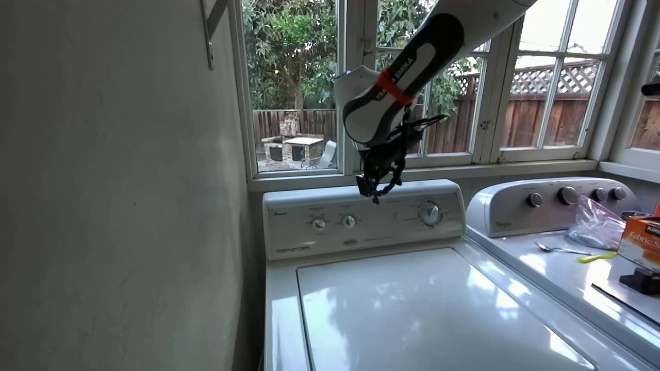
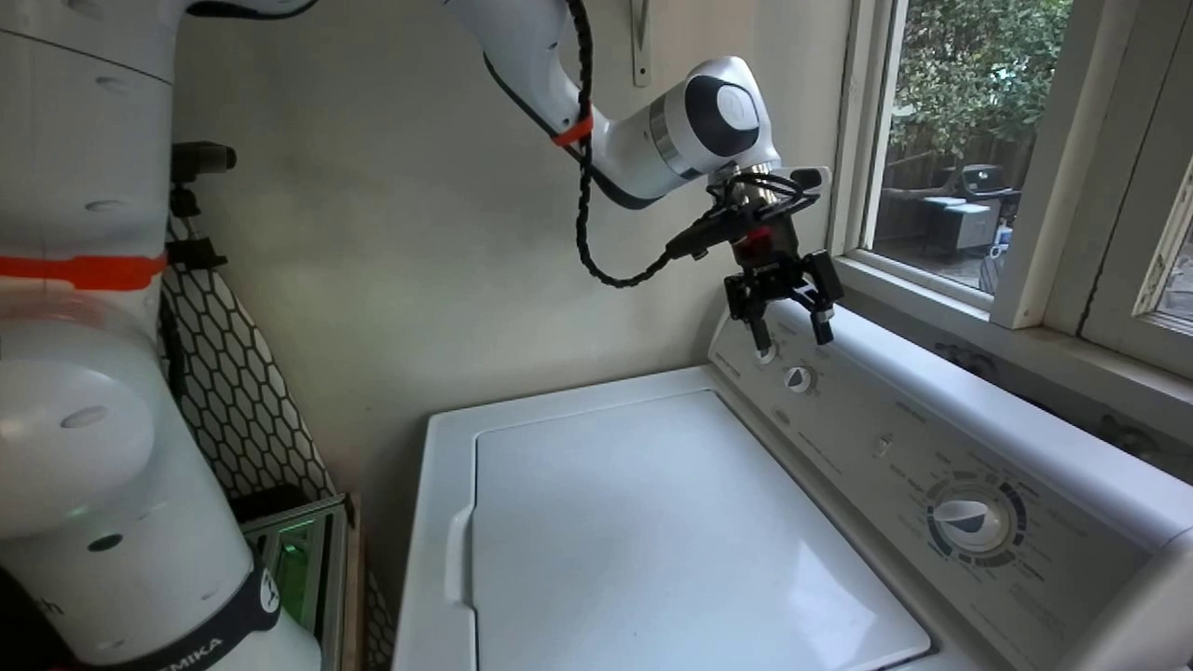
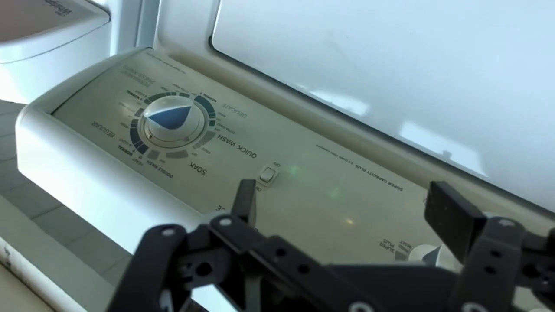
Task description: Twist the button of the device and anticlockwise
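Observation:
The device is a white top-loading washer (image 1: 392, 309) with a glossy lid, also in an exterior view (image 2: 634, 540). Its raised back panel has a big dial (image 1: 429, 214) at one end, which shows with a blue pointer in the wrist view (image 3: 171, 119). Two small knobs (image 1: 318, 224) (image 2: 798, 378) sit toward the other end; one knob (image 3: 422, 255) is partly hidden behind a finger in the wrist view. My gripper (image 2: 794, 340) is open and empty above the panel, near the small knobs and apart from the dial. In the wrist view its fingers (image 3: 344, 190) stand wide apart.
A small rocker switch (image 3: 267, 174) lies between dial and knobs. A second white appliance (image 1: 515, 211) adjoins the washer, holding a plastic bag (image 1: 595, 226), a spoon (image 1: 562, 250) and an orange box (image 1: 642, 239). A wall (image 1: 129, 180) and window sill (image 1: 309, 181) border the washer.

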{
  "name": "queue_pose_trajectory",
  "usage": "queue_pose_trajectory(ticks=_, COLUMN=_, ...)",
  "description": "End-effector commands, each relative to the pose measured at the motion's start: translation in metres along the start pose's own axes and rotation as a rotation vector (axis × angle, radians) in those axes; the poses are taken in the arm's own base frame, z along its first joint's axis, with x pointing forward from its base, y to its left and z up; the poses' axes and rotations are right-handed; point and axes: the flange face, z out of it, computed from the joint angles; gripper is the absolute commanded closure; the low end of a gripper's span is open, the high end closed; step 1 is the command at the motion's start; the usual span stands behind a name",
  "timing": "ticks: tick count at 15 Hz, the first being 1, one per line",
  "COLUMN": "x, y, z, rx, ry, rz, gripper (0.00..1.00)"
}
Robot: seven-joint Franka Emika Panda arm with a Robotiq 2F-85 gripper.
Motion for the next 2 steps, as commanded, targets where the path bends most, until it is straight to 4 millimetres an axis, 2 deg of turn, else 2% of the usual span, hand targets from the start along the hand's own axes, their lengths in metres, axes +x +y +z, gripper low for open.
queue_pose_trajectory(ticks=1, x=0.0005, y=0.0006, z=-0.0011, rx=0.0, ry=0.0, rz=0.001, gripper=0.0)
queue_pose_trajectory(ticks=2, x=0.0006, y=0.0006, z=-0.0012, rx=0.001, ry=0.001, rz=0.001, gripper=0.0)
